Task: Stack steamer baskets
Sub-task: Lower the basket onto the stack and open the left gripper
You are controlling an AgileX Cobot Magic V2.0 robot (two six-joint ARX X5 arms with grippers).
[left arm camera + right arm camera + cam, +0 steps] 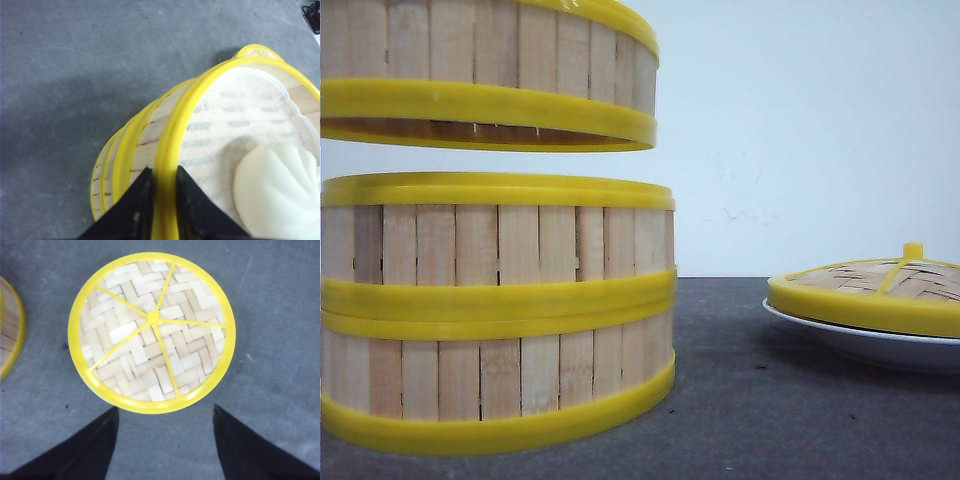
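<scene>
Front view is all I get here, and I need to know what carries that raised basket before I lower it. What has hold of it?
Observer: The left gripper is shut on the top steamer basket, its fingers clamping the yellow rim, one inside and one outside.
Operator: Is that basket empty?
Observer: No. The left wrist view shows a white bun lying on a cloth liner inside it.
Operator: And the right arm?
Observer: The right gripper is open, above the woven lid, touching nothing.
Operator: Is the lid flat on the table?
Observer: No, it sits on the white plate, right of the two stacked baskets.
</scene>
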